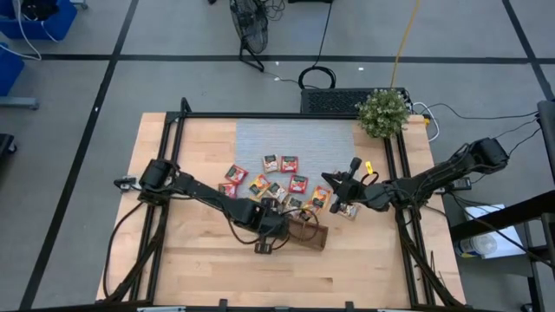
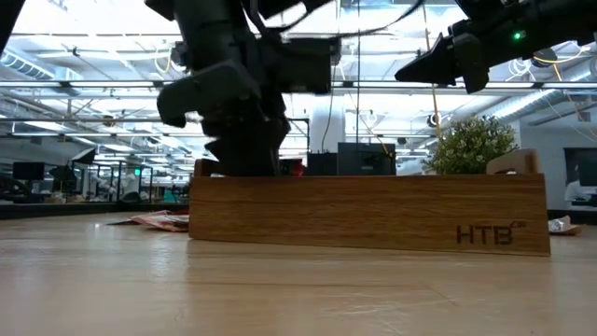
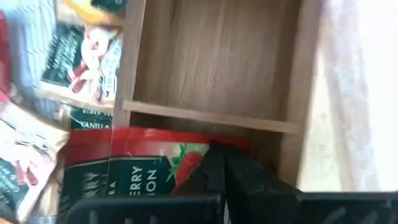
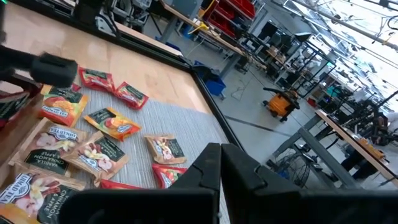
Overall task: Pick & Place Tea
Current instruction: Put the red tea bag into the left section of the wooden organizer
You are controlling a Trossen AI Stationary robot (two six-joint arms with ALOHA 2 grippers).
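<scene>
1. Tea packets point(image 1: 276, 178): small flat squares in red, orange-yellow and pale grey; scattered loose over the near part of the grey mat point(image 1: 295, 139) and the bare wood just beside it, between the two arms.
2. Red packet point(image 3: 146, 168): pinched by the closed fingers of the left gripper point(image 3: 219, 177); dark label with a strawberry picture; held over the end compartment of the wooden tray point(image 3: 211, 68), at its divider wall.
3. Wooden tray: long, brown, open-topped; set on the wooden table point(image 1: 199, 260) near the front edge; lettering "HTB" on the side wall in the low view; middle compartment bare in the left wrist view.
4. Left gripper point(image 1: 270, 227): reaching in from the left side of the table, down at the left end of the tray; clamped on the red packet.
5. Right gripper point(image 1: 333, 180): raised above the right part of the scatter, clear of the packets; fingers point(image 4: 214, 165) pressed together, holding nothing.
6. Potted plant point(image 1: 383, 112): standing at the far right corner of the table, well apart from the packets.
</scene>
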